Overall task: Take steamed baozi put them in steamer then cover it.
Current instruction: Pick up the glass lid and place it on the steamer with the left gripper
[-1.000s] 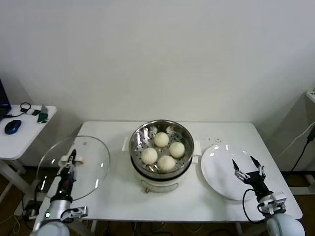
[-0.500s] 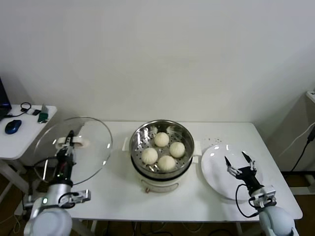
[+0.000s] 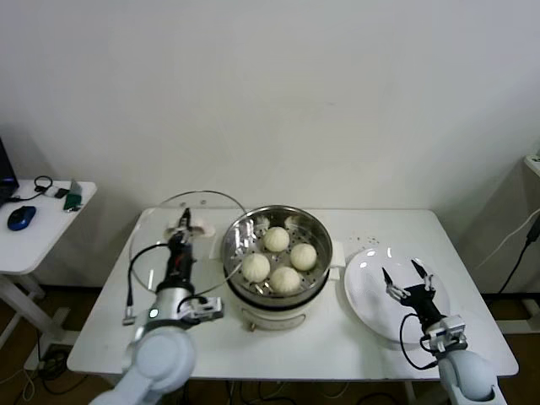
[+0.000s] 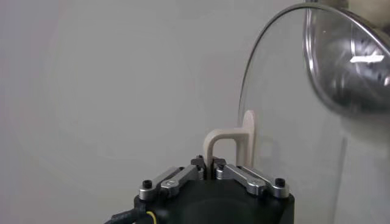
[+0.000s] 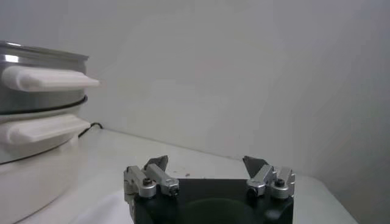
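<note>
**A:** Where's everything sitting, front to back?

**B:** Right gripper [image 3: 405, 282] is nearest, fingers spread wide over the white plate [image 3: 371, 305], nothing in it. The left gripper [image 3: 185, 223] is clamped tight on the cover [image 3: 181, 240] by its white handle, glass held roughly level just left of the steamer [image 3: 277, 253].

**A:** And the buns?

**B:** All four steamed baozi [image 3: 279, 256] are inside it, uncovered.

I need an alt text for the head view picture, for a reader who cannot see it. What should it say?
The left gripper, shut on the handle of the cover, holds the glass lid roughly level just left of the steamer, which contains four steamed baozi. The right gripper hangs open over a white plate on the white table.
</note>
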